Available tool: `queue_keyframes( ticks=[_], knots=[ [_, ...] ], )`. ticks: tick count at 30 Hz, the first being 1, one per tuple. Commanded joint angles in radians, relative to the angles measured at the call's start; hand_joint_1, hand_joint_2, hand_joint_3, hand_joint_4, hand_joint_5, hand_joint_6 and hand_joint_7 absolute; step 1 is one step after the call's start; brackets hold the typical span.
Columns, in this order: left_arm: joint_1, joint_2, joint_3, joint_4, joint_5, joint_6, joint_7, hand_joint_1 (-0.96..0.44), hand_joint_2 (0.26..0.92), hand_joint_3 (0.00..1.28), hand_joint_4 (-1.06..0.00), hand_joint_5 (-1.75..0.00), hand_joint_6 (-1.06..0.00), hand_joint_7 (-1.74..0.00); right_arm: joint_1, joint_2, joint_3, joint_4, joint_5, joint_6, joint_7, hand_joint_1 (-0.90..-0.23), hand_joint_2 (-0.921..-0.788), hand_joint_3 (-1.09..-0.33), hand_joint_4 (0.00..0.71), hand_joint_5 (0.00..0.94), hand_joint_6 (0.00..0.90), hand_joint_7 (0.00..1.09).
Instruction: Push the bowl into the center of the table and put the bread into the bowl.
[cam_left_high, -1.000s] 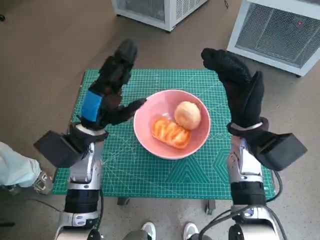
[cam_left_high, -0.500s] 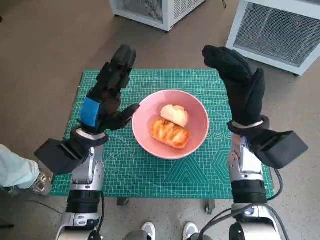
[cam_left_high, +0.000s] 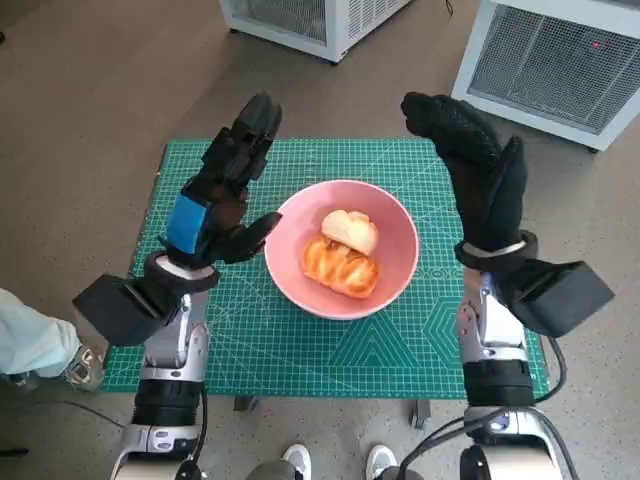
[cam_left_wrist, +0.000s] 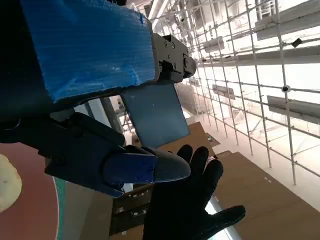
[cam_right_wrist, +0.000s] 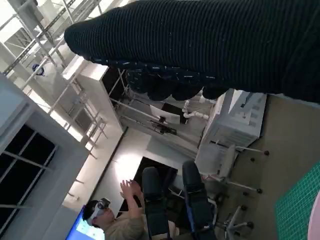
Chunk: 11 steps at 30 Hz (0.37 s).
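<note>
Hovering above the bench, the left robot hand (cam_left_high: 222, 195) is raised with its fingers spread wide and nothing in them, its thumb reaching toward the near rim of the pink bowl (cam_left_high: 396, 250) without plainly touching it. The right robot hand (cam_left_high: 478, 175), on the bowl's other side, is lifted too, the glove extended and empty, well clear of the rim. Between the two hands the bowl sits on the green cutting mat (cam_left_high: 300, 340) roughly at the middle of the bench, and both pieces of bread lie inside it: a pale round roll (cam_left_high: 349, 229) on the side farther from the robot and a glazed braided piece (cam_left_high: 340, 266) touching it on the nearer side. By my reading the task looks essentially done. The main risk now is the left thumb: if that hand swings or drops toward the right hand, it could clip the rim and shove or tip the bowl off centre, spilling the bread. A low withdrawal of the right forearm could do the same from its side.
</note>
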Motion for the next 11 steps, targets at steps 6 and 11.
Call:
queue_keyframes(
  ticks=[6,11],
  knots=[
    [-0.004,-0.003,-0.01,-0.033,-0.016,0.021,-0.003,-0.72,0.921,0.35,-0.12,-0.01,-0.21,-0.07,0.011,-0.012,0.002,0.01,-0.015,0.011,-0.004,-0.671,-0.921,-0.764,0.208,0.001,0.055,0.5],
    [-0.002,-0.003,-0.014,-0.035,-0.007,0.018,0.0,-0.72,0.921,0.35,-0.13,-0.01,-0.21,-0.08,0.012,-0.011,0.003,0.013,-0.019,0.006,-0.006,-0.671,-0.921,-0.764,0.209,0.001,0.055,0.5]
  ],
)
